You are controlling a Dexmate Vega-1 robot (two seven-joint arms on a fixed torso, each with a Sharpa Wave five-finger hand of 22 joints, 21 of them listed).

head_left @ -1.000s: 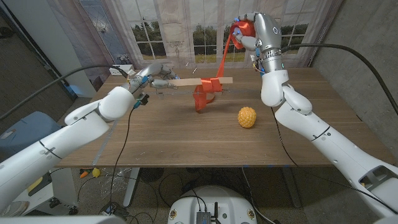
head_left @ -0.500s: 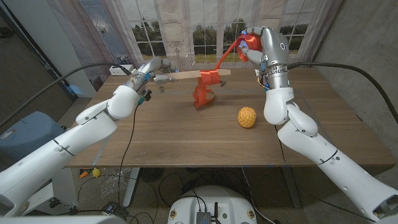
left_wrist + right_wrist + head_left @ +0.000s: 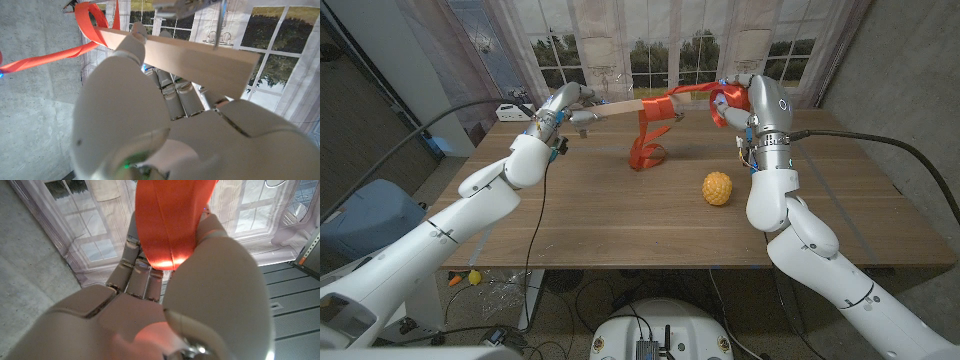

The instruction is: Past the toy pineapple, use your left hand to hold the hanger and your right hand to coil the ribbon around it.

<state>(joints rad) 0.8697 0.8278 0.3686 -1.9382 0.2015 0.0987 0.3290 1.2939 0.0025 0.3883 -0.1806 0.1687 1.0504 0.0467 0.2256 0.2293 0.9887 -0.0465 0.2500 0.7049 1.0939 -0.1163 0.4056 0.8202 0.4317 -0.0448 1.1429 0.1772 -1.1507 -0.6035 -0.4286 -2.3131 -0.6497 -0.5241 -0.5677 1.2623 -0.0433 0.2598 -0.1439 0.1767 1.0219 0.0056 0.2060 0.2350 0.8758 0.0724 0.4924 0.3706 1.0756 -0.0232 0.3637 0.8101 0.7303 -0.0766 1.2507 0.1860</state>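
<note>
Two hands work above a brown wooden tabletop [image 3: 620, 215] backed by curtained windows. At upper left, the left hand [image 3: 563, 104] grips the pale wooden hanger [image 3: 620, 108]; at upper right, the right hand [image 3: 738, 99] clutches the orange ribbon [image 3: 648, 140], looped around the hanger's middle and trailing down. A yellow toy pineapple [image 3: 718, 188] sits nearer.

Pale matt wooden hanger [image 3: 620, 109], glossy orange ribbon [image 3: 650, 140], smooth wooden table [image 3: 600, 215].

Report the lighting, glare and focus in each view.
Head view: even daylight from the windows, the ribbon and toy pineapple sharp. Left wrist view: the left hand close and soft, the hanger crisp. Right wrist view: the backlit ribbon glows, casting red on the blurred right hand.
</note>
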